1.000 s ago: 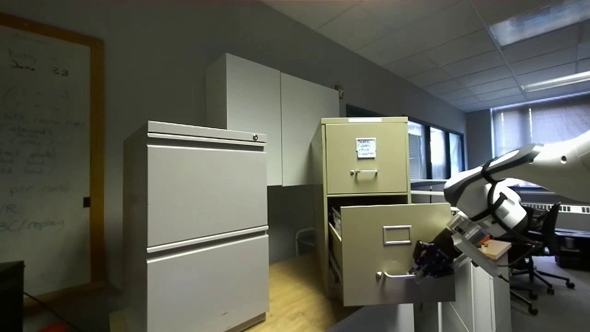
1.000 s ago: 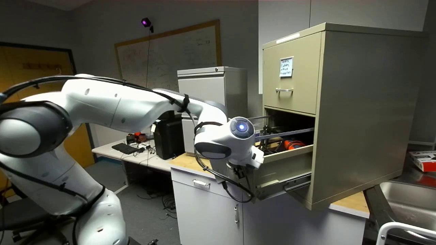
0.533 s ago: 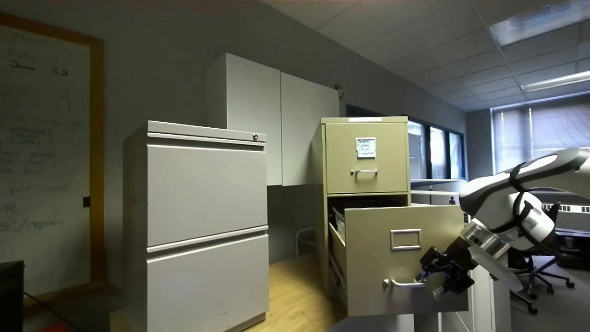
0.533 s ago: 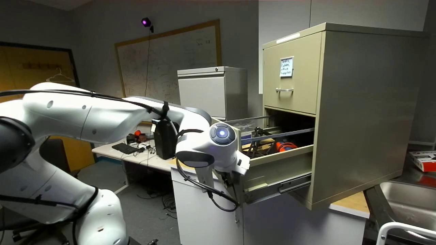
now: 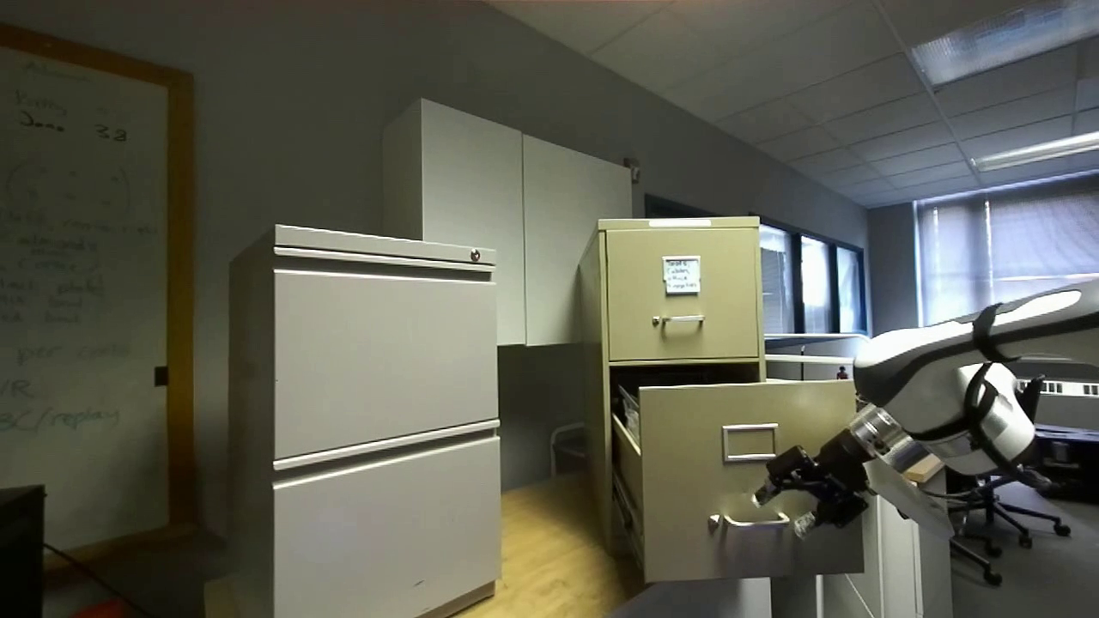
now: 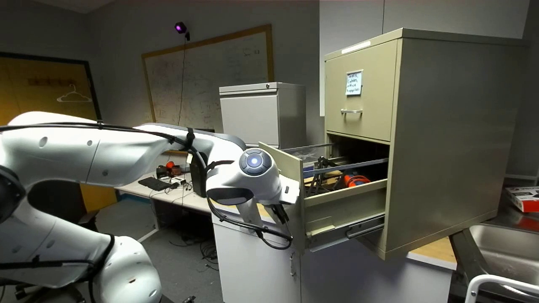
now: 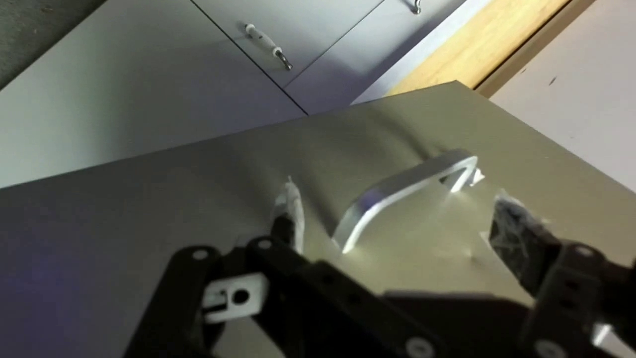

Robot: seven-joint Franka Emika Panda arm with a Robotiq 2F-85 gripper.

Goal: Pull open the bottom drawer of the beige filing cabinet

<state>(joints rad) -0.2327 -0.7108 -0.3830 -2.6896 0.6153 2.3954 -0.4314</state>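
Note:
The beige filing cabinet (image 5: 721, 343) appears in both exterior views, paper label on its top drawer, which is closed. Its bottom drawer (image 6: 345, 210) is pulled well out, with dark items and an orange thing inside. The drawer's metal handle (image 5: 755, 523) sits low on the front. My gripper (image 5: 782, 511) stands open right in front of that handle. In the wrist view the handle (image 7: 407, 179) lies across the gap between the widely parted fingers (image 7: 521, 238), gripped by neither. Whether a fingertip touches the drawer front cannot be made out.
A wider pale grey cabinet (image 5: 386, 369) stands beside the beige one, on a wooden counter top (image 5: 549, 541). White base cupboards (image 6: 257, 261) are below the open drawer. A sink (image 6: 505, 248) and a white rail (image 6: 501, 280) are at the side in an exterior view.
The drawer came further out, then slid back slightly. My gripper's fingers have spread and let go of the handle. The arm drew back away from the cabinet with the drawer.

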